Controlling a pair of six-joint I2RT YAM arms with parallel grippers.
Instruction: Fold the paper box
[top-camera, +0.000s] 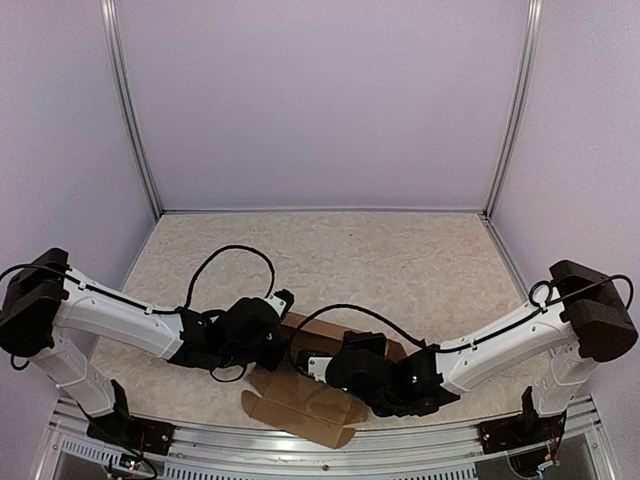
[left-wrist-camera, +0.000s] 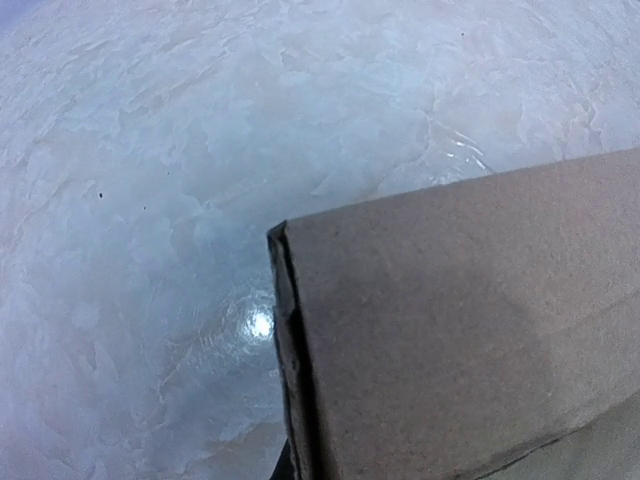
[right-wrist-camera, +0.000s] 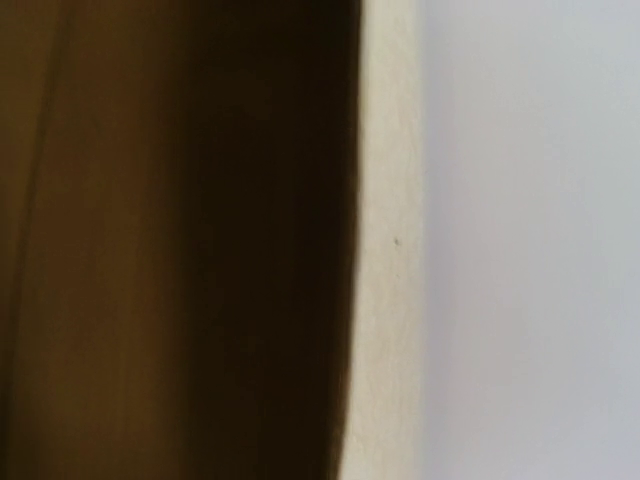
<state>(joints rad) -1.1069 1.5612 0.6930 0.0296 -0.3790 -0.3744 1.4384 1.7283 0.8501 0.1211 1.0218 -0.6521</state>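
The paper box (top-camera: 300, 405) is a brown cardboard sheet with flaps, lying partly folded at the table's near edge between my two arms. My left gripper (top-camera: 278, 345) is at its left far corner. In the left wrist view the paper box (left-wrist-camera: 450, 320) fills the lower right, and its folded edge runs down into the jaws, which are shut on it; the fingers themselves are hidden. My right gripper (top-camera: 318, 368) is low over the sheet's middle. In the right wrist view the paper box (right-wrist-camera: 120, 250) is a dark blur on the left that hides the fingers.
The pale marbled table (top-camera: 400, 260) stretches back to lilac walls, with metal posts (top-camera: 135, 110) at the corners. A metal rail (top-camera: 400, 450) runs along the near edge just below the cardboard. Black cables (top-camera: 230, 255) loop over both arms.
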